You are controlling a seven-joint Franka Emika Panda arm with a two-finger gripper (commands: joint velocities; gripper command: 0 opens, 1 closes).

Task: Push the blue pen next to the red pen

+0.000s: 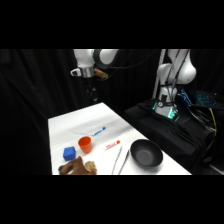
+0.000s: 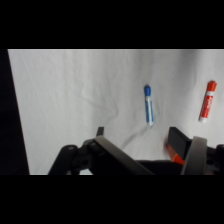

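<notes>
No writing is readable. The blue pen (image 2: 148, 104) lies apart from the red pen (image 2: 207, 101), well below the raised gripper (image 1: 91, 74), whose fingers I can make out.

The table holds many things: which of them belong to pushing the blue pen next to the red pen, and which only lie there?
Belong to the job:
blue pen
red pen
gripper

Only lying there:
orange cup
blue block
black bowl
metal tongs
brown plush toy
</notes>
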